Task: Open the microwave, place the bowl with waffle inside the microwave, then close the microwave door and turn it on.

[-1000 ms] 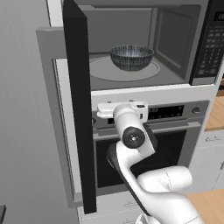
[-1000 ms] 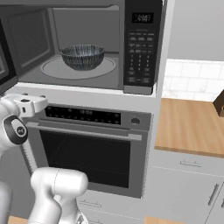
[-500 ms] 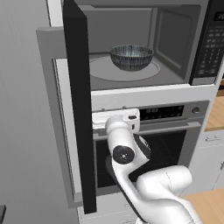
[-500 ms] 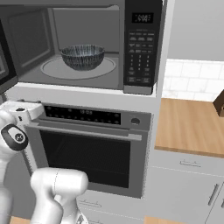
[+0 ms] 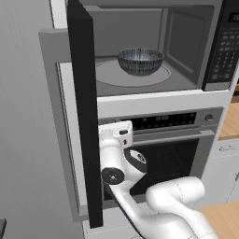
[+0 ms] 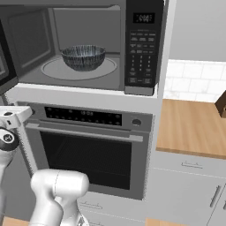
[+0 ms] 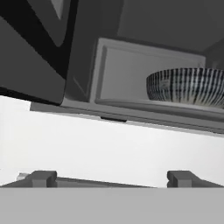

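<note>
Jaws stand fully apart and hold nothing; the gripper (image 7: 111, 178) sits low, below the microwave's white lower trim, looking up into the cavity.

Bowl (image 5: 140, 61) rests on the round turntable (image 5: 112, 77) inside the microwave (image 6: 88, 44), roughly centred, well clear of the front lip. Contents of the bowl can't be made out from these angles. Placement looks finished.

Microwave door (image 5: 85, 112) stands swung wide on its left hinge, edge-on to the left base camera, hanging down past the oven's control strip (image 6: 84, 116). The hand (image 5: 115, 135) is just beside the door's inner face, in front of the oven (image 6: 88, 154).

Step in hand, as I read it: close the door.

How to do it well:
- Get the hand round to the door's outer face or free edge, not the inner face; a push from inside only opens it further.
- Contact near the free edge, far from the hinge, for the best leverage.
- Push along the door's arc, following it round rather than straight in.
- Keep wrist and elbow out of the cavity opening so the door doesn't pinch them.
- Finish with a firm press so it latches flush before going for the keypad (image 6: 142, 53) on the right.

Clearance: the arm stands out in front of the oven; open room to swing.
</note>
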{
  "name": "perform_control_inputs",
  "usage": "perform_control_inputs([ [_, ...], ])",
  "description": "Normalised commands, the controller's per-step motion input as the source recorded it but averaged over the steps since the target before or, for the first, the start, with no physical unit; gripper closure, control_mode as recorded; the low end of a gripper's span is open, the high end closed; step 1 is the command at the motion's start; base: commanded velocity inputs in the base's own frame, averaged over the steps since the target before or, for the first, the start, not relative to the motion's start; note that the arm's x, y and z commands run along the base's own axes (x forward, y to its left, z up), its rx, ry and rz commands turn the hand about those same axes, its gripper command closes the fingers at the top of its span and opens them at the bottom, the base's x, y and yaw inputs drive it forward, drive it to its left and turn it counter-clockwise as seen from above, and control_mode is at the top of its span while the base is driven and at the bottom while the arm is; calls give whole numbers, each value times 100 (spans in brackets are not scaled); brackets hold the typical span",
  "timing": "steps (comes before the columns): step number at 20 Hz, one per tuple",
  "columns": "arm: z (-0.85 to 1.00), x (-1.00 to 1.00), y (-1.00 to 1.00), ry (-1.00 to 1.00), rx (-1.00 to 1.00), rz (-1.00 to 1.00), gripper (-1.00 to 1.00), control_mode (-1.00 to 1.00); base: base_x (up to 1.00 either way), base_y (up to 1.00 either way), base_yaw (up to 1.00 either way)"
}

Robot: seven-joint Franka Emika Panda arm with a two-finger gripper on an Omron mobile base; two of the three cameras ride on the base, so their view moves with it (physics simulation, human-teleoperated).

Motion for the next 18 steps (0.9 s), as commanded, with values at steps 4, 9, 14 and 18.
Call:
perform_control_inputs([
  [4,-12,-19,65,0,-7,0,-100,-100,0,0,0],
  [9,-3,-20,51,0,-5,-5,-100,-100,0,0,0],
  [14,-1,-17,44,0,-3,-9,-100,-100,0,0,0],
  [18,-9,-12,41,0,-3,-8,-100,-100,0,0,0],
])
